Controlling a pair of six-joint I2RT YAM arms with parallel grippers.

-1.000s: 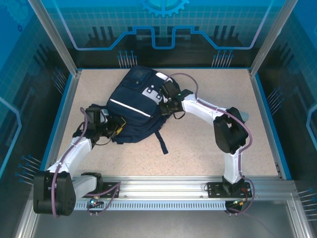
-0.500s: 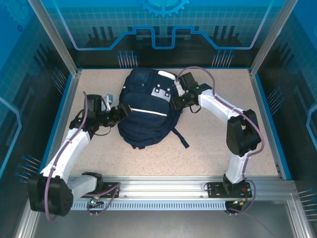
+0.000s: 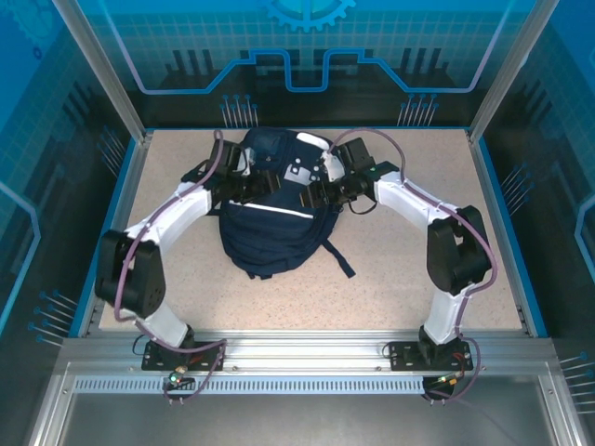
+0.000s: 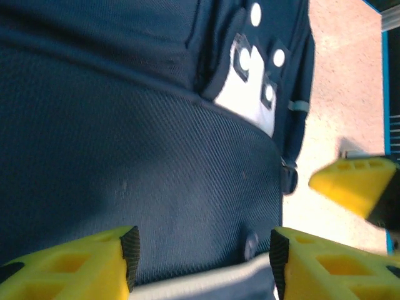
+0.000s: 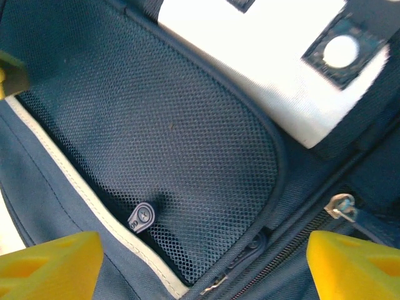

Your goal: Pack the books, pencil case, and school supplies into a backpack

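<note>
**Item 1: backpack** (image 3: 272, 214). Navy, with a white stripe (image 3: 279, 210). It lies flat on the table (image 3: 418, 269) with its top end toward the far side and a dark strap (image 3: 340, 261) trailing from its near-right corner. Change: a second ago the body lay slewed, its bottom swung to the left. It now sits square.

**Item 2: left fingers** (image 3: 263, 185). These are now over the backpack's top end, just left of the white patches (image 3: 299, 175). A second ago they were down at the backpack's near-left flank. In the left wrist view they are spread wide over flat fabric and pinch nothing.

**Item 3: right fingers** (image 3: 323, 193). These sit just right of the same patches, much where they were. A second ago they were pressed together on the backpack's edge. They now stand wide apart over the mesh panel, holding nothing, with the zip pull (image 5: 340, 206) close beside them.

**Note.** Both pairs have let go and face each other across the backpack's top end (the tip of one shows in the other's wrist view). I take it the repositioning is finished and the zip is the next concern. Whether the books are inside, I cannot tell.
</note>
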